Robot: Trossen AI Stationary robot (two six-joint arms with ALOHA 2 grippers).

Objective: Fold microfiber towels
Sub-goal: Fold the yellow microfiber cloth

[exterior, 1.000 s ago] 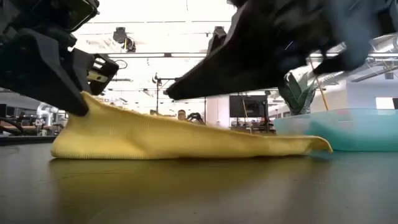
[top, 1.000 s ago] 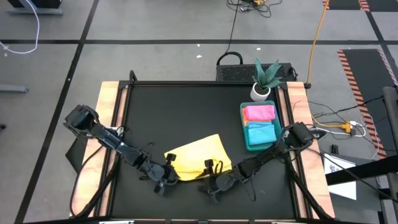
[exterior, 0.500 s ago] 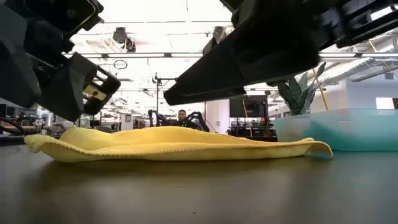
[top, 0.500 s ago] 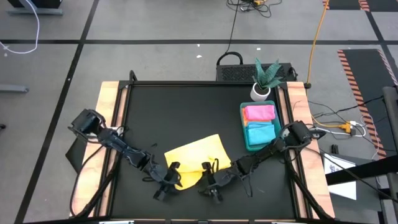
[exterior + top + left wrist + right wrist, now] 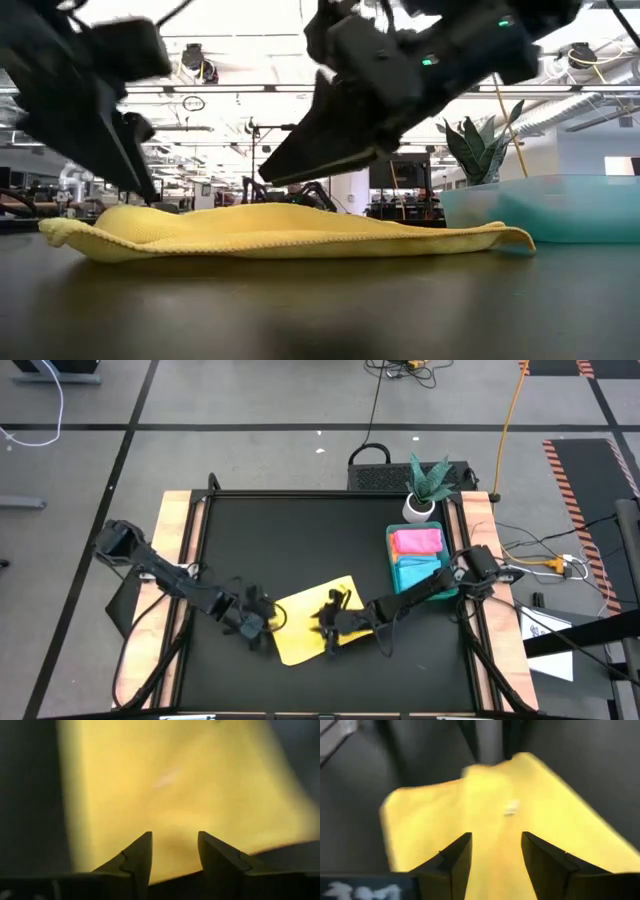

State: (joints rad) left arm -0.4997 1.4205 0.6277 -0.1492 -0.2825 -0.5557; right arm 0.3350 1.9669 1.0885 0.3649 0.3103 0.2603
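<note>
Yellow microfiber towel [image 5: 312, 622], soft square cloth, lies flat on the black table top [image 5: 290, 540], toward the front edge, roughly mid-width. Low view: it's a low mound on the surface, edges down, nothing lifting it.

Left gripper [image 5: 262, 622] sits at the towel's left edge, fingers apart, empty. Left wrist view shows both dark fingers [image 5: 131, 862] spread with yellow cloth visible between and beyond them, not pinched.

Right gripper [image 5: 325, 620] is over the towel's middle, fingers apart too, nothing held. Right wrist view: spread fingers [image 5: 451, 860] above the yellow cloth, a small white tag [image 5: 510, 809] on the fabric ahead.

Pink folded microfiber towel [image 5: 417, 541] and light blue folded one [image 5: 420, 573] sit in the green plastic tray [image 5: 392, 565] at the table's right side, pink farther back. White pot with a green plant [image 5: 424, 492] just behind the tray.
</note>
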